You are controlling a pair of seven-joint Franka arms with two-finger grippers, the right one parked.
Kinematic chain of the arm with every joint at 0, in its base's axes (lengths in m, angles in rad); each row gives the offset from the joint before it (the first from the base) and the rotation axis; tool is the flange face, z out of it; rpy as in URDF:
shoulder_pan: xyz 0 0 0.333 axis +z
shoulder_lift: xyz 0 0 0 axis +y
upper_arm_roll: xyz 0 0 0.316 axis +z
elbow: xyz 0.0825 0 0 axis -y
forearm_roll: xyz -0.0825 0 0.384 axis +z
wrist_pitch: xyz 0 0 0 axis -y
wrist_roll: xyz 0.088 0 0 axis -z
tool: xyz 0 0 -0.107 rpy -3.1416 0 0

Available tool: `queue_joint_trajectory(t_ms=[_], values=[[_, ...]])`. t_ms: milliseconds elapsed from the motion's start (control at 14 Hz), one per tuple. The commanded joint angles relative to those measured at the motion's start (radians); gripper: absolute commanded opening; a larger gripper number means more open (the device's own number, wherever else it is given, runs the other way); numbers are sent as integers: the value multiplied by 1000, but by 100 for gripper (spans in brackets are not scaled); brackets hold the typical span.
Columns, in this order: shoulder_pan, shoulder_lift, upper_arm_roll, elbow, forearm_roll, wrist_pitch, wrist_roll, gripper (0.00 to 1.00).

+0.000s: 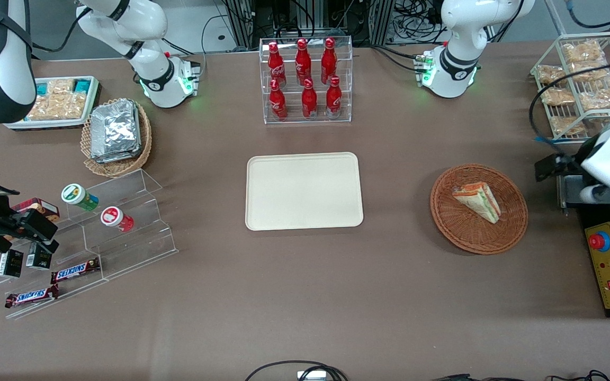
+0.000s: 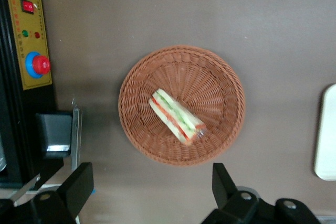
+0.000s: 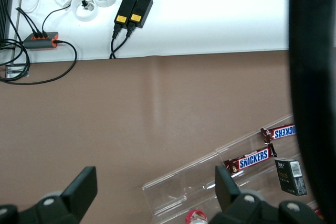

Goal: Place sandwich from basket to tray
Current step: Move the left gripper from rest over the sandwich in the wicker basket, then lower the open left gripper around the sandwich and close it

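Observation:
The sandwich (image 1: 478,201), a clear-wrapped triangular wedge, lies in the reddish-brown wicker basket (image 1: 456,233) toward the working arm's end of the table. It also shows in the left wrist view (image 2: 177,116), lying in the basket (image 2: 220,77). The cream tray (image 1: 304,191) lies bare at the table's middle; its edge shows in the wrist view (image 2: 326,135). My left gripper (image 1: 562,180) hangs open and empty beside the basket, above the table near the control box; its fingers (image 2: 79,184) stand wide apart in the wrist view, with the gripper (image 2: 152,187) short of the basket rim.
A black and yellow control box with a red button (image 1: 599,242) sits next to the gripper. A wire rack of snack packs (image 1: 580,84) stands farther from the camera. A clear rack of red bottles (image 1: 305,79) stands farther off than the tray. A tan basket of foil packets (image 1: 117,132) and an acrylic stand (image 1: 125,233) lie toward the parked arm's end.

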Motion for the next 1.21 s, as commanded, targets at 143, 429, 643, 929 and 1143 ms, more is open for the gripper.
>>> queue_joint_trajectory(t_ms=[143,429,643,929,1143], values=[[28,-110,-9,-346,12,286,-120,100],[28,-120,-9,-506,13,452,-285,100],[30,-111,-9,-541,12,475,-331,100],[27,-91,-9,-643,12,616,-494,100],[24,-60,-10,-681,12,701,-581,100]])
